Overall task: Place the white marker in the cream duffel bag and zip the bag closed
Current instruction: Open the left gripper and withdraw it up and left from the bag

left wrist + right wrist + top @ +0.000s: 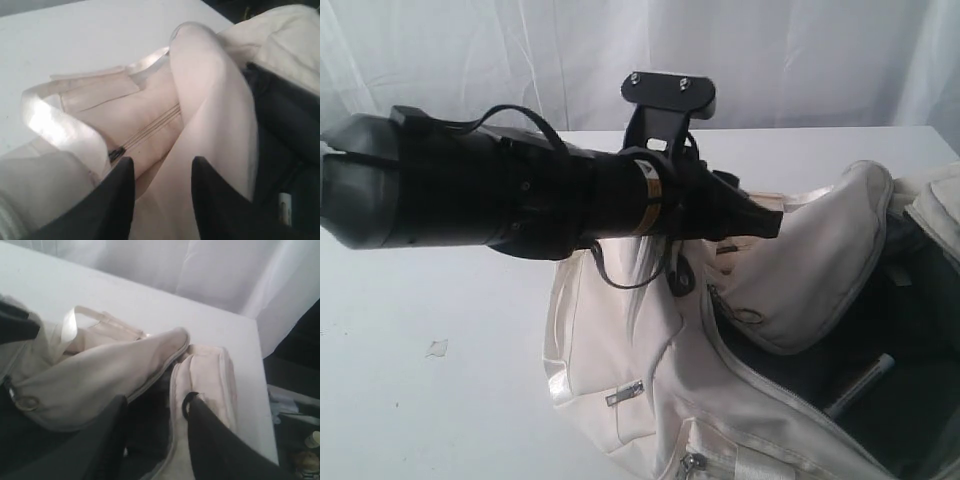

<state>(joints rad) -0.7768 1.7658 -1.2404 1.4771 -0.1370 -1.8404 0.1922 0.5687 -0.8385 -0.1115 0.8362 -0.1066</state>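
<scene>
Right end effector (156, 401) (jaws apart) over cream duffel bag (100, 365).

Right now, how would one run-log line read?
white marker: inside cream duffel bag | zipper: open | left gripper: open | right gripper: open

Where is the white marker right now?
In the exterior view, the white marker lies in the dark interior of the open cream duffel bag, lower right.

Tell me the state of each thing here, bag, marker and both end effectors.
cream duffel bag: unzipped, top flap folded back, dark inside showing.
white marker: lying inside the bag.
left end effector: open, over the flap.
right end effector: open, holding nothing.
</scene>
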